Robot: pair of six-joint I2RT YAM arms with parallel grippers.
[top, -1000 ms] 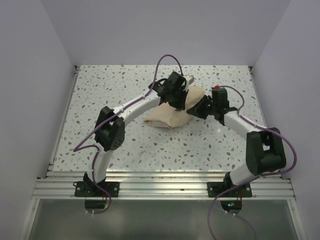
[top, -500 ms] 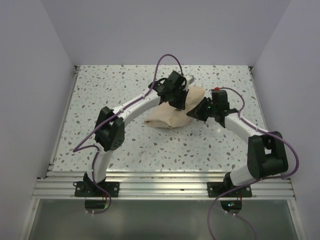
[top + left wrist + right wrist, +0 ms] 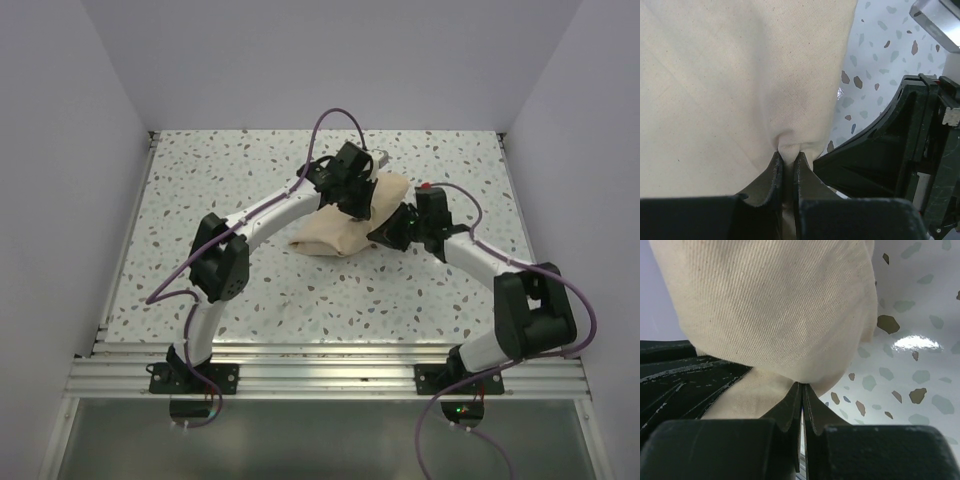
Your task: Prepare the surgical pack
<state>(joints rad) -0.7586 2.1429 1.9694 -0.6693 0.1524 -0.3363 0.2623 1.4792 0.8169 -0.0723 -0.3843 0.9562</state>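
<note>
- The tan cloth wrap (image 3: pixel 338 233) lay bunched into a soft bundle on the speckled bench (image 3: pixel 200 180), toward its far middle.
- The left gripper (image 3: pixel 787 159) was clamped on a small fold of the wrap on top of the bundle.
- The right gripper (image 3: pixel 801 389) was clamped on a fold at the bundle's right end, its fingers almost together.
- The left gripper's wrist camera showed just beyond the bundle.
- Both arms curved inward, with the two grippers near each other.
</note>
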